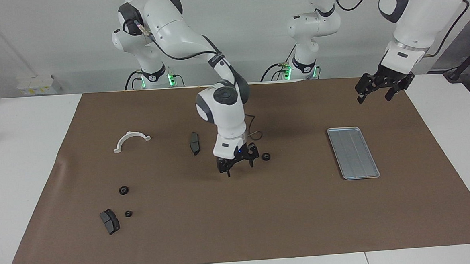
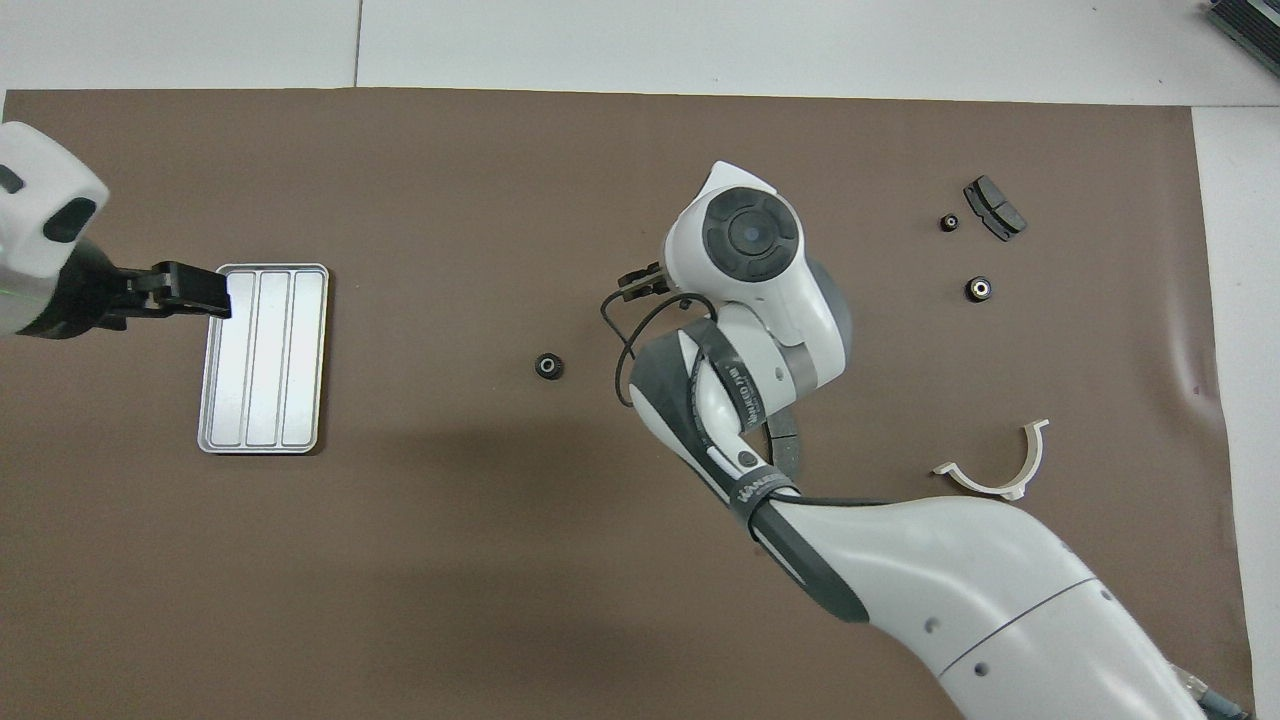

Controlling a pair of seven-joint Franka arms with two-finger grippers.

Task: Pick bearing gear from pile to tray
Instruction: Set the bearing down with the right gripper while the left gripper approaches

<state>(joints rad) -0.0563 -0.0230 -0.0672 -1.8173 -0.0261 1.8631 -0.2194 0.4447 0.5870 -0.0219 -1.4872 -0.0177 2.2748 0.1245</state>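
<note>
One small black bearing gear [image 1: 265, 156] [image 2: 548, 366] lies alone on the brown mat, between the pile and the tray, with nothing touching it. My right gripper [image 1: 239, 167] hangs open and holds nothing, low over the mat beside that gear, toward the pile; its own wrist hides it in the overhead view. The silver tray [image 1: 353, 154] [image 2: 263, 357] lies bare toward the left arm's end. My left gripper [image 1: 381, 91] [image 2: 175, 290] is open, up in the air by the tray's rim. Two more gears [image 1: 123, 190] [image 1: 128, 213] lie in the pile.
The pile also holds a white half-ring bracket [image 1: 131, 139] [image 2: 995, 470], a dark pad [image 1: 109, 221] [image 2: 993, 207] by the gears, and a second pad [image 1: 194, 142] close to the right arm's wrist. The brown mat [image 1: 240, 228] covers most of the white table.
</note>
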